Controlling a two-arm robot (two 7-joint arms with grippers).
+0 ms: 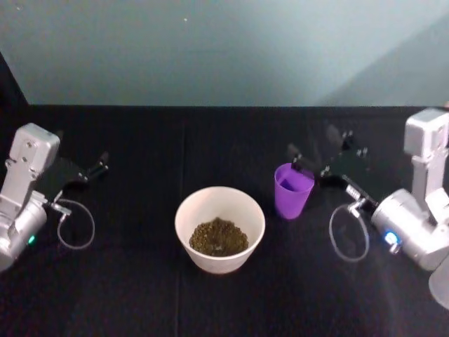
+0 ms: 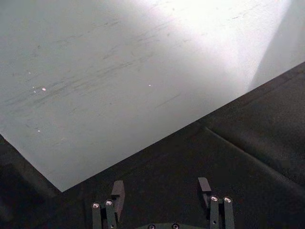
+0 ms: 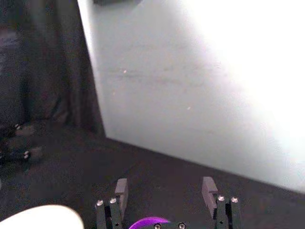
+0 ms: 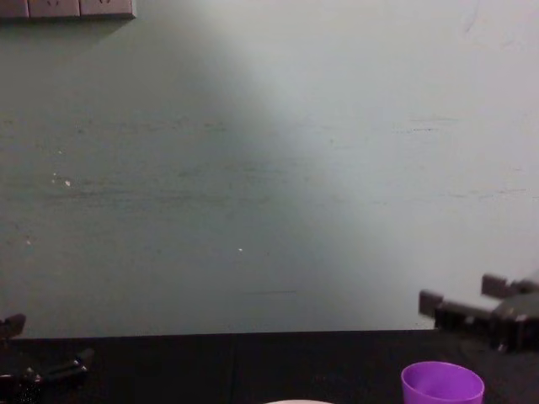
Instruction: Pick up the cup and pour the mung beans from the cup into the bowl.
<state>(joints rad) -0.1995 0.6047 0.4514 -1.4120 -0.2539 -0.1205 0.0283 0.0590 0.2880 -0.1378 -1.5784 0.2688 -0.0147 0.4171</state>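
Note:
The purple cup [image 1: 292,190] stands upright on the black table, just right of the bowl [image 1: 186,214]. Its inside looks plain purple. The mung beans [image 1: 218,236] lie as a brownish heap in the whitish bowl. My right gripper [image 1: 313,145] is open, hovering just behind and above the cup, apart from it. The right wrist view has the cup's rim [image 3: 150,223] below the open right gripper [image 3: 165,188], with the bowl's edge [image 3: 43,217] off to one side. From the chest, the cup [image 4: 442,383] sits under the right gripper [image 4: 461,293]. My left gripper [image 1: 95,168] is open at the far left.
Black cloth covers the table [image 1: 126,295], with a pale wall [image 1: 224,49] behind it. Cable loops [image 1: 76,225] [image 1: 349,233] hang by the left wrist and the right wrist. The left gripper [image 2: 161,188] faces bare cloth and wall.

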